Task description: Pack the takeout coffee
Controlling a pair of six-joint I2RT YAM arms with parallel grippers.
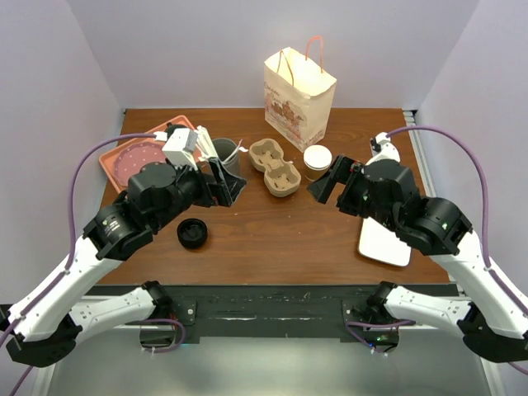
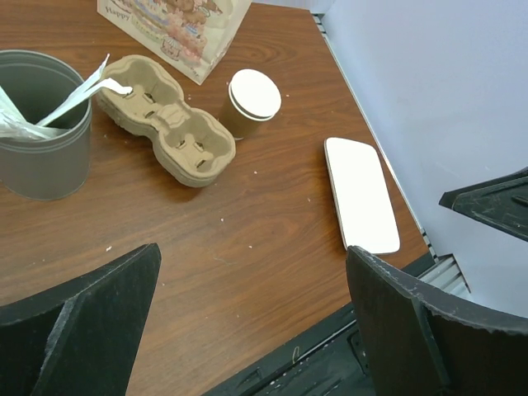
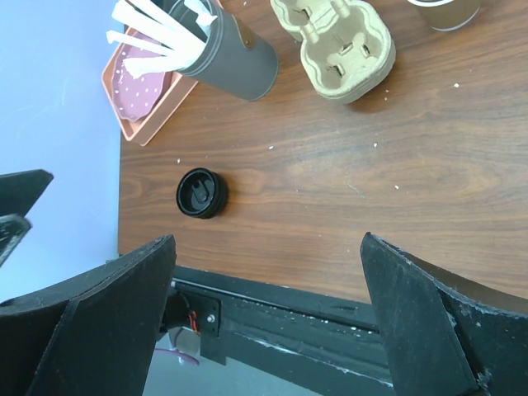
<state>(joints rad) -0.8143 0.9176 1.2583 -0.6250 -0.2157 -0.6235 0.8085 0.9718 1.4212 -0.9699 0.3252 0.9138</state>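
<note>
Coffee: the takeout coffee (image 1: 318,158) stands upright with its white lid on, just beside the cup carrier (image 1: 275,167) on the side toward the right arm; I cannot tell whether the two touch.
Carrier: both holes are empty, so no cup is seated.
Bag: the paper bag (image 1: 299,95) stands upright just behind the carrier, handles up.
Left gripper: the left gripper (image 1: 224,183) has its jaws spread wide and holds nothing; it hangs off the carrier's other side, close to the grey tumbler (image 1: 223,155).
Right gripper: the right gripper (image 1: 328,183) is also spread wide and empty, on the near side of the carrier and just in front of the coffee.
Done so far: nothing that shows, with the cup on the bare table and neither arm touching it.
Left to do: my reading is that all of it remains. The cup has to be gripped, lifted and lowered into a carrier hole, and the carrier perhaps then goes into the bag.
Likely arm: the right one, since it is nearest the cup.
</note>
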